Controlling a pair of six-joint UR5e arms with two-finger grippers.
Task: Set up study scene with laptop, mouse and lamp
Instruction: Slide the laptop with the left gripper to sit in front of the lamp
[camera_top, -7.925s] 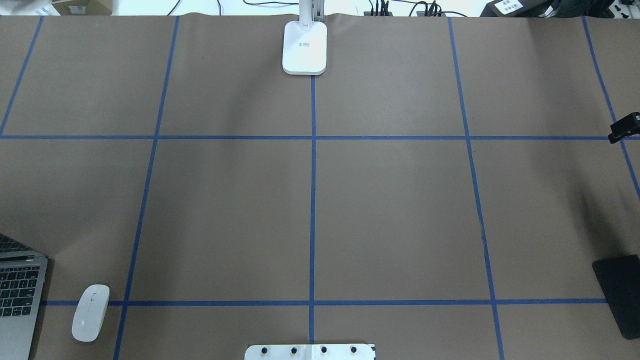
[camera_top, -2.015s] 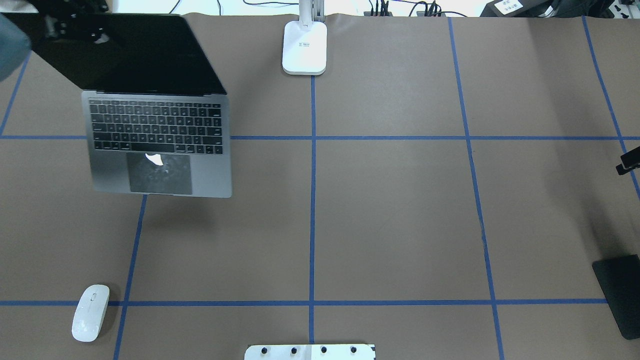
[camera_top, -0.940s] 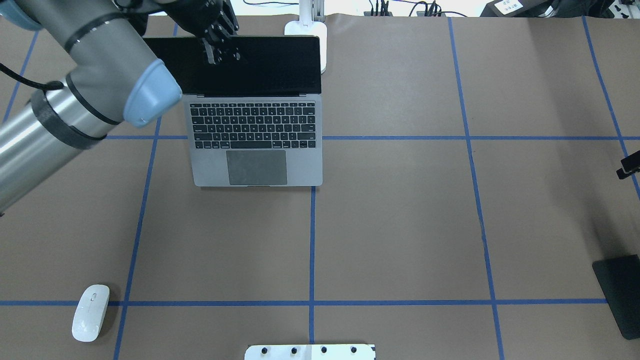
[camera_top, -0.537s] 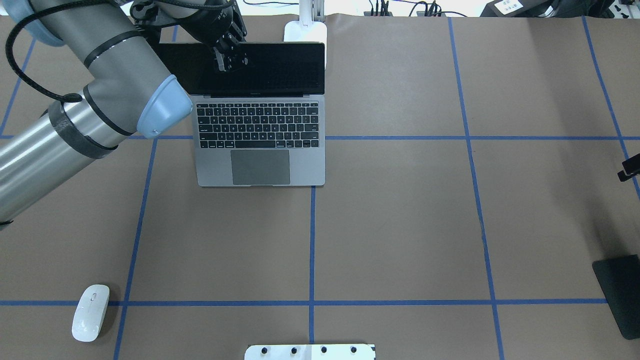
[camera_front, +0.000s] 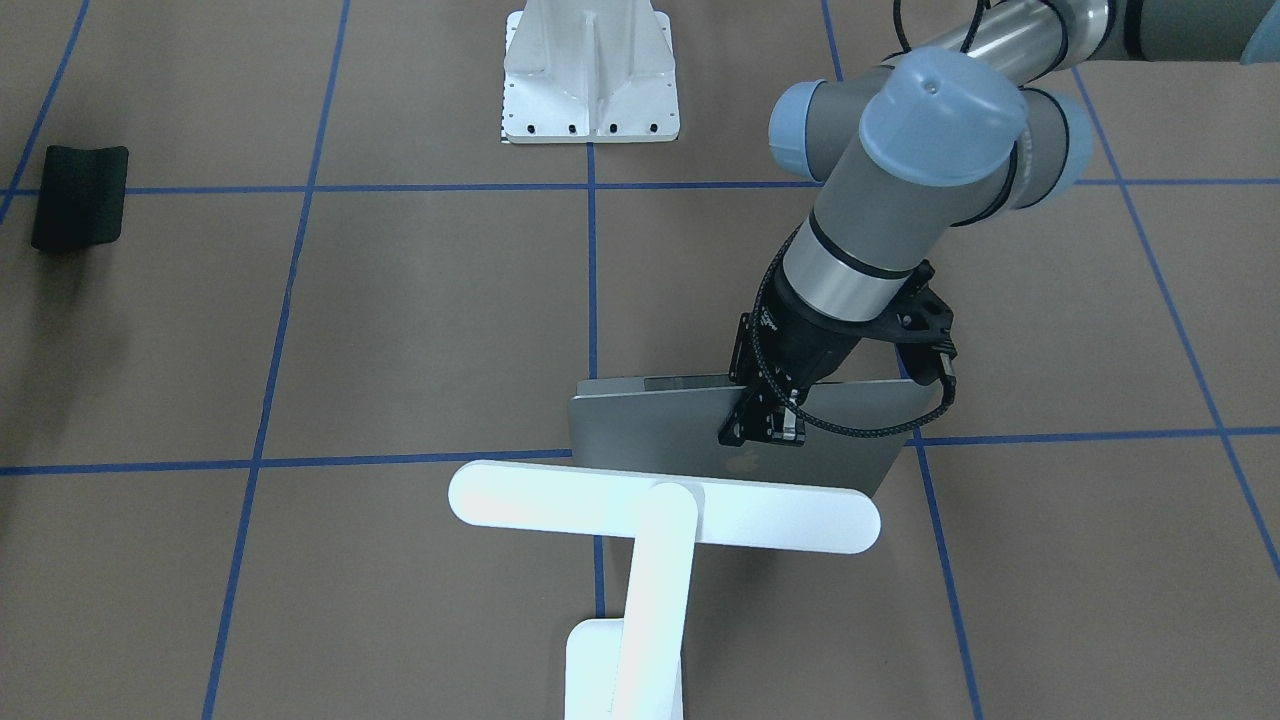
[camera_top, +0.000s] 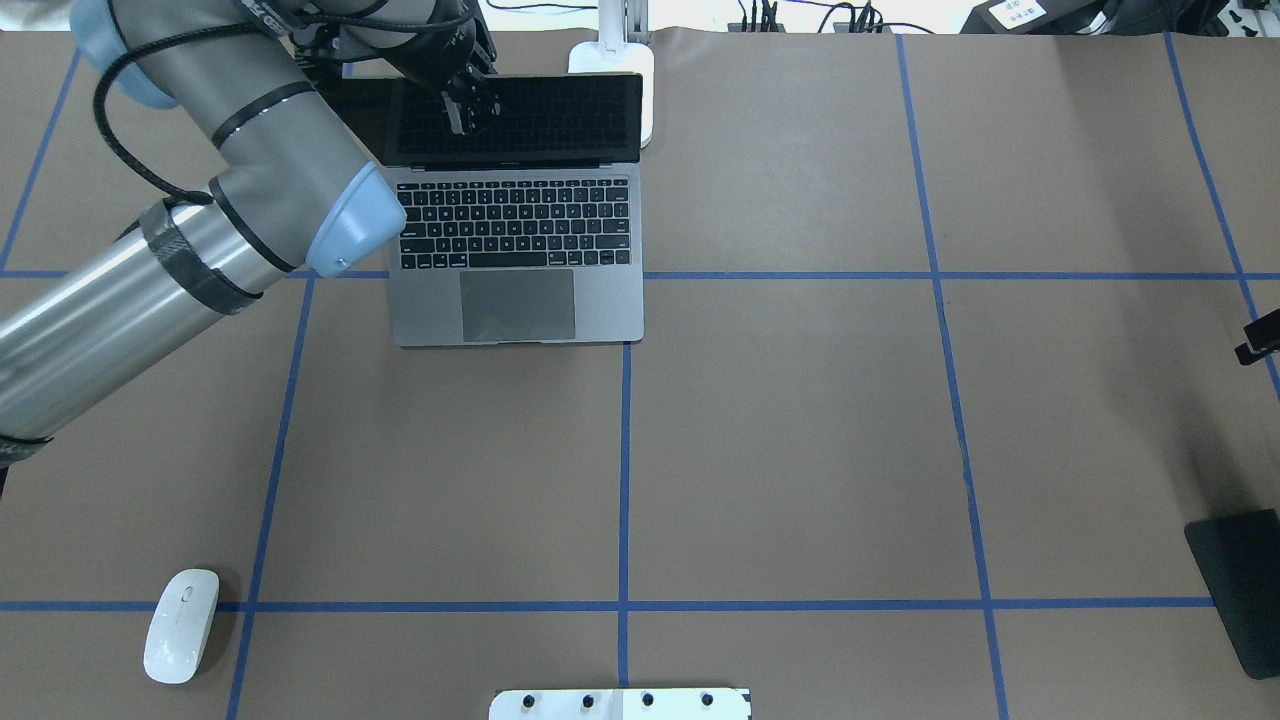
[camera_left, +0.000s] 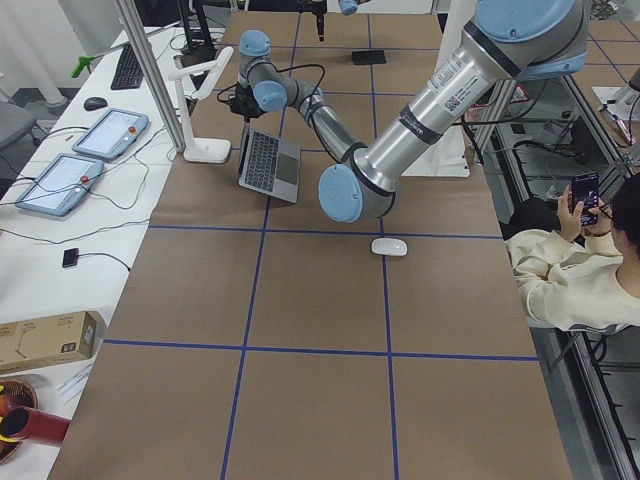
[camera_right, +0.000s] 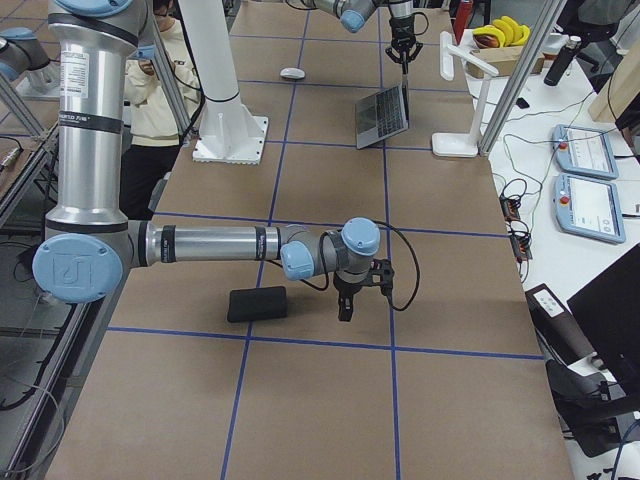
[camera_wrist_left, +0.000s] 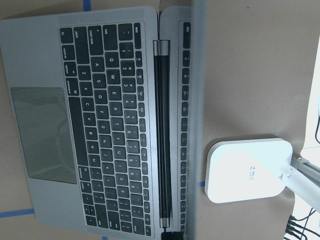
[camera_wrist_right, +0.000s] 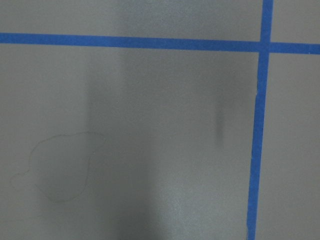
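Laptop (camera_top: 600, 310) open; left tool (camera_top: 468, 112) clamps its lid.

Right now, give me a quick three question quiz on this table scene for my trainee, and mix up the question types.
1. True or false: the laptop lies shut on the table.
2. Which thing stands just beyond the laptop's screen, on the side away from the robot? A) the lamp B) the black mat C) the mouse
3. Short answer: which part of the laptop does the left hand grip?

Key: 1 false, it is open with the keyboard showing. 2 A. 3 the top edge of the lid.
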